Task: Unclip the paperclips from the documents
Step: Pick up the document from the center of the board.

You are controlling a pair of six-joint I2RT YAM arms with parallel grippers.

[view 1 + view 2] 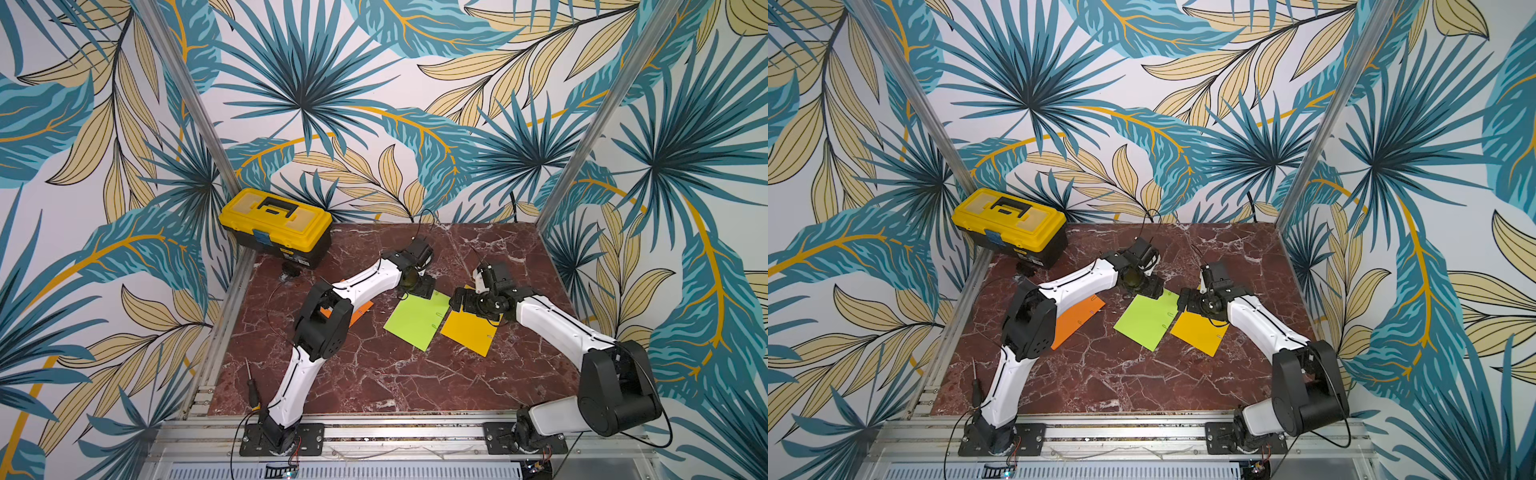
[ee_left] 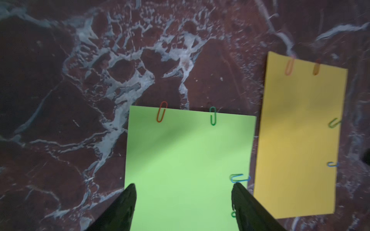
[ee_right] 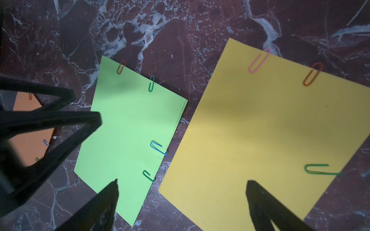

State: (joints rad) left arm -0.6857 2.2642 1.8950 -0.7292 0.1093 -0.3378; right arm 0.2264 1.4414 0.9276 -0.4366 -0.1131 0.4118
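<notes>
Both pairs of jaws are standing apart and empty, the left gripper (image 2: 184, 185) hovering over the lime green sheet (image 2: 180, 156), the right gripper (image 3: 182, 181) (just beside it) over the gap before the yellow sheet (image 3: 260, 130), paperclips (image 2: 161, 112) lining both sheets' edges near the middle of the table (image 1: 374, 374).

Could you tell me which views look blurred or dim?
Left wrist view: dim and blurred, the golden yellow paper sheet smeared most; right wrist view: sharper, a soft shadow across the lime green paper sheet; both top views: bright and evenly lit.
</notes>
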